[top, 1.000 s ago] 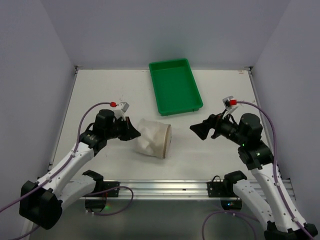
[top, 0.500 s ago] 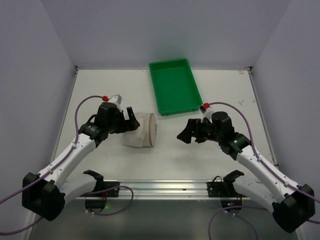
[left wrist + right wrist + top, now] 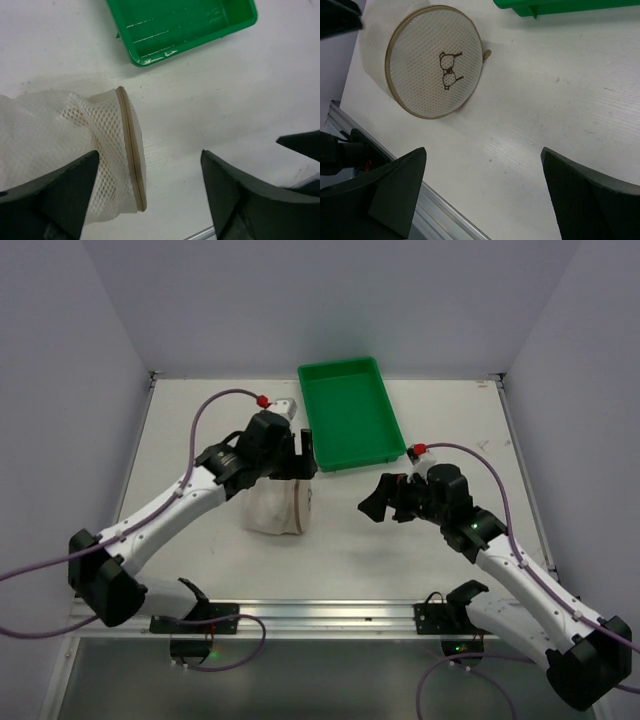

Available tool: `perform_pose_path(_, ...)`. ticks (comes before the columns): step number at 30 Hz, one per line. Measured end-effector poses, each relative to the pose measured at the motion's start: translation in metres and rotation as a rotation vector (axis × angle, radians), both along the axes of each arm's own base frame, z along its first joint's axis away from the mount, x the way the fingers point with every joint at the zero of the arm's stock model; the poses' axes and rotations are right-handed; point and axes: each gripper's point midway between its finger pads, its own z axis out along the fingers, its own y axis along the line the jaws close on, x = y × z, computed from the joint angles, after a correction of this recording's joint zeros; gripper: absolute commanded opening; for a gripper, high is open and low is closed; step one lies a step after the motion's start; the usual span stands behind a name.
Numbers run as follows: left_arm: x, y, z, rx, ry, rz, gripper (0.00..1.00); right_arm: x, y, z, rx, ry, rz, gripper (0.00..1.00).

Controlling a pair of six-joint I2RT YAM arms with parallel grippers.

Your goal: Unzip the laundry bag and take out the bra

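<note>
The laundry bag [image 3: 278, 506] lies on its side at the table's middle left, a white mesh drum whose round tan-rimmed lid [image 3: 435, 60] faces right. The lid carries a small dark emblem [image 3: 449, 70], and a small tan zip pull [image 3: 487, 53] sticks out beside the rim. My left gripper [image 3: 298, 462] hangs open over the bag's lid end; the rim [image 3: 131, 150] stands between its jaws near the left finger [image 3: 55, 200], not clamped. My right gripper [image 3: 378, 498] stands open to the right of the bag, facing the lid, with nothing in it [image 3: 484, 150]. The bra is hidden.
A green rectangular tray [image 3: 350, 415] sits at the back centre, just beyond the bag, and also shows in the left wrist view [image 3: 175, 20]. A metal rail [image 3: 330, 612] runs along the near table edge. Grey walls enclose the left, right and back.
My left gripper let go of the bag's left end, opened, and swung up and right over the lid end. The bag shifted slightly left. My right gripper came in leftward toward the lid.
</note>
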Motion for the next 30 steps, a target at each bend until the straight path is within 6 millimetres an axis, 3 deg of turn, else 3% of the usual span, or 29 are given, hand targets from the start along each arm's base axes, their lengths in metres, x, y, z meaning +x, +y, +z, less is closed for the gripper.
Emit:
perform_pose_path(4,0.012,-0.011,-0.047,0.171,0.080,0.014,0.68,0.000,-0.002,0.007,0.009,-0.025,-0.008,0.99)
perform_pose_path(8,0.010,0.000,-0.080,0.315,0.134,0.045,0.59,-0.001,-0.005,0.014,0.019,-0.055,-0.018,0.99)
perform_pose_path(9,0.010,0.003,-0.083,0.333,0.139,0.052,0.43,-0.002,-0.005,0.015,0.020,-0.057,-0.018,0.99)
perform_pose_path(11,0.010,0.006,-0.085,0.350,0.140,0.058,0.26,-0.002,-0.005,0.013,0.020,-0.055,-0.017,0.99)
perform_pose_path(12,0.011,0.006,-0.084,0.353,0.139,0.055,0.12,-0.003,-0.005,0.011,0.017,-0.050,-0.017,0.99)
perform_pose_path(15,0.010,0.004,-0.084,0.357,0.136,0.021,0.00,-0.002,-0.003,0.007,0.014,-0.038,-0.010,0.99)
perform_pose_path(22,-0.012,0.000,-0.061,0.258,0.047,-0.139,0.00,-0.001,0.009,-0.001,0.013,-0.006,0.059,0.95)
perform_pose_path(30,-0.040,-0.002,0.001,0.037,-0.159,-0.258,0.00,0.002,0.030,-0.003,0.043,0.046,0.164,0.88)
